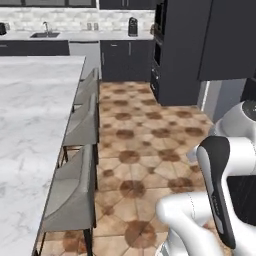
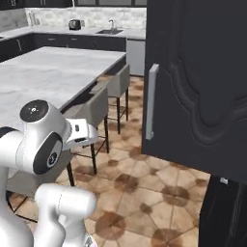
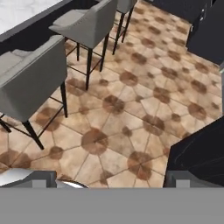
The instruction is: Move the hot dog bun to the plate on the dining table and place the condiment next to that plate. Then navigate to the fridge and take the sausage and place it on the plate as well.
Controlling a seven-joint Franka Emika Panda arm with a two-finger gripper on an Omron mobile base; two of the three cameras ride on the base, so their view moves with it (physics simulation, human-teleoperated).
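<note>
Left base view: the tabletop (image 1: 35, 115) runs long and white down the left, marble veins showing; three grey stools (image 1: 80, 131) line its edge over the brown tiled floor (image 1: 145, 150)
Left base, far end: a sink (image 1: 45, 35) sits in the back counter, dark cabinets (image 1: 125, 60) beneath, a black wall unit at right
Left base, arm: white links rise at lower right
Right base view: tabletop to the left, stools (image 2: 103, 103) beside it, and a big dark door (image 2: 202, 82) with a pale long handle (image 2: 151, 101) swung out on the right
Right base, arm: white arm (image 2: 43, 140) folded at lower left
Hand view: looking down on tiles, stools (image 3: 30, 74) at upper left, a dark panel (image 3: 201, 148) at lower right
Claw: claw (image 3: 109, 179) spread wide, two dark tips far apart at the bottom, nothing between them
</note>
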